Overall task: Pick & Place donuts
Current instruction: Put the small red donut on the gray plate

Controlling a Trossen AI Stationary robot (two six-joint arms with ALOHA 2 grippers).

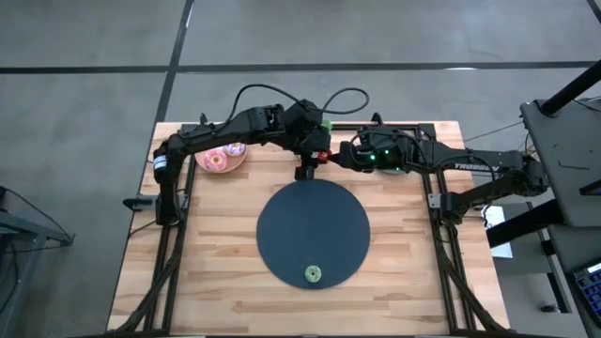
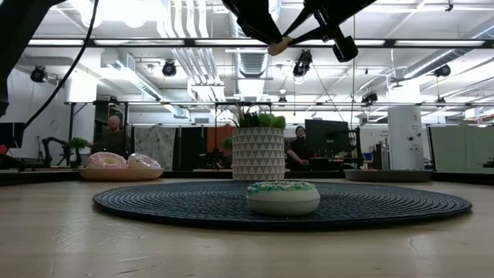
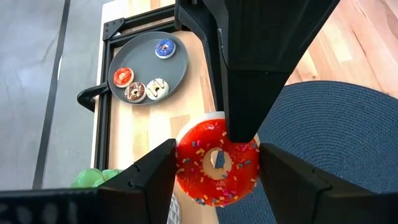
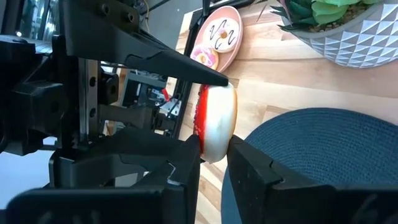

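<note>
A red-frosted donut with sprinkles and a cream underside hangs in the air over the far edge of the dark round mat. Both grippers are at it. My left gripper reaches in from the table's left and is shut on it. My right gripper reaches in from the right and is also shut on it. A green-topped donut lies flat on the near part of the mat. Two frosted donuts rest on the pink plate at the far left. Several small donuts lie on a grey plate. My left gripper pinches the red donut across its full width, one finger on each side of the outer rim. The fingers slant down from the table's left. The donut stands on edge, clear of the mat. My right gripper pinches the donut's ring between its two fingers, one on the red frosted face and one on the cream underside. The fingers come nearly level from the table's right and reach to about the hole. The donut is lifted clear.
A white patterned pot with a green plant stands at the table's far edge just behind the two grippers. The mat takes up the middle of the wooden table. Black frame rails run along both sides.
</note>
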